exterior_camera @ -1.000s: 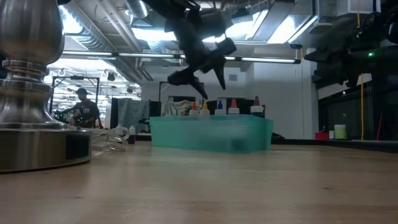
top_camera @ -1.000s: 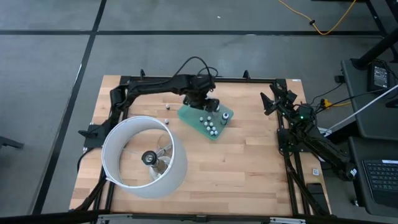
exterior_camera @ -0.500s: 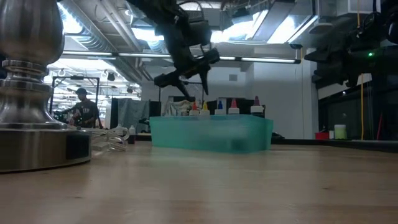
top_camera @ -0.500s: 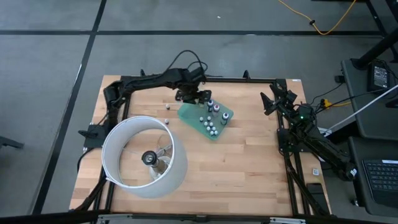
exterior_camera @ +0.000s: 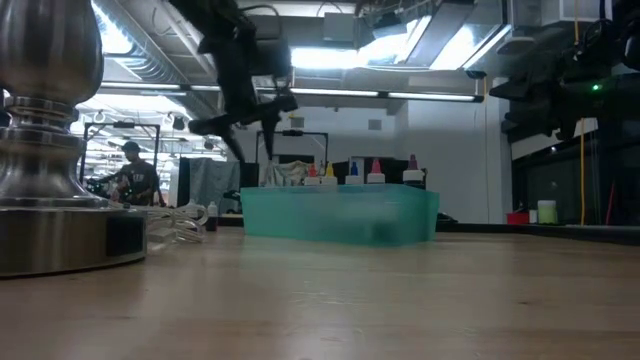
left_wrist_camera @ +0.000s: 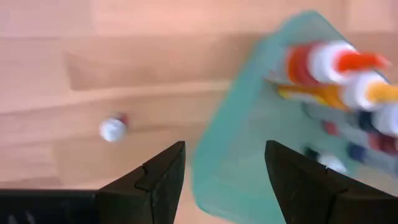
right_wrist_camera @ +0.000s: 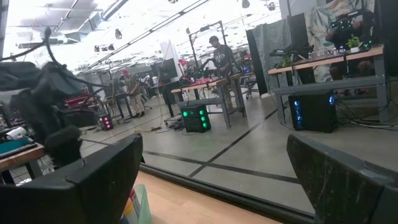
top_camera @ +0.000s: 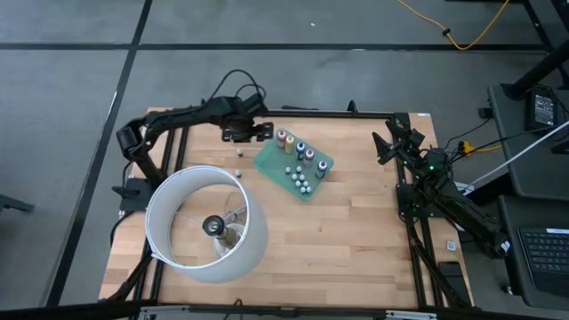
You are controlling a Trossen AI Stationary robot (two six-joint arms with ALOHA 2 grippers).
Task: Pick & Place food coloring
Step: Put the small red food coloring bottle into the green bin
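Left gripper (left_wrist_camera: 221,180) hangs half-open and empty between the loose bottle (left_wrist_camera: 114,128) on the wood and the green tray (left_wrist_camera: 249,155) of standing food coloring (top_camera: 298,160); best to center over that stray, descend straight, pinch its body, not its cap.

The left arm reaches along the table's far edge from the far left corner, bent at the elbow, its wrist raised above the surface. The left gripper (top_camera: 255,132) hangs in the air near the middle of the far edge, fingers (left_wrist_camera: 155,180) parted with nothing between them. The right arm lies folded along the right edge, the right gripper (top_camera: 388,142) near the far right corner, fingers spread wide and empty
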